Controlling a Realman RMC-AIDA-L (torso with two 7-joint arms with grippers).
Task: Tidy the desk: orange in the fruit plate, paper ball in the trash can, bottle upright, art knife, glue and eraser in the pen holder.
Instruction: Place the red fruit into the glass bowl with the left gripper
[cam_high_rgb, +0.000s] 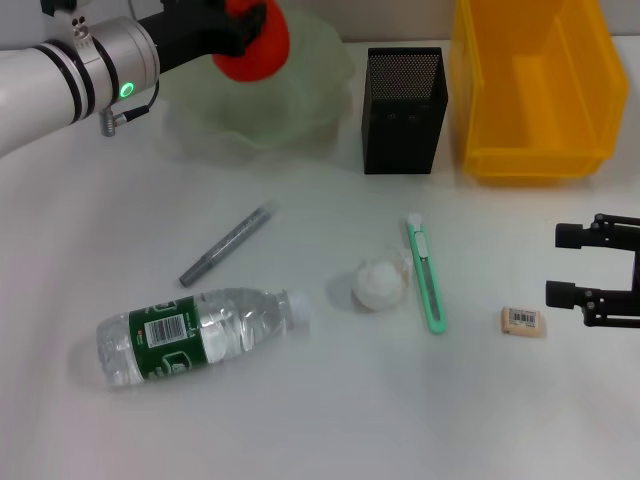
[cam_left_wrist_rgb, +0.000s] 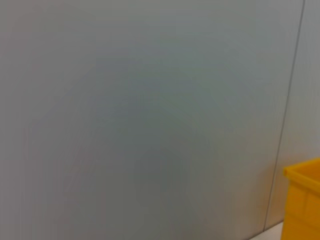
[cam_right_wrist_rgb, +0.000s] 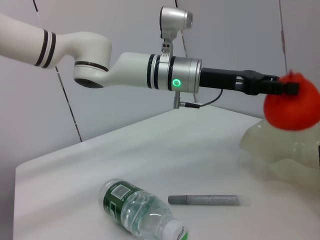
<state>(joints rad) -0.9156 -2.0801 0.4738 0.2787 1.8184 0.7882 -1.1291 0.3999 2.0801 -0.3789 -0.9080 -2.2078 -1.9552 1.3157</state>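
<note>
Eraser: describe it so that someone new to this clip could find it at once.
Start at the yellow bin at the table's far right and come toward the near edge. The eraser lies flat there, just beyond the tips of the open right gripper. It is the small beige block with a barcode label, right of the green art knife.

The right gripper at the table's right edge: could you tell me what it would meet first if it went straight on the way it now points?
The right gripper points toward the robot's left across the white table. Going straight on, it would probably pass behind the small beige eraser, then above the green art knife.
</note>
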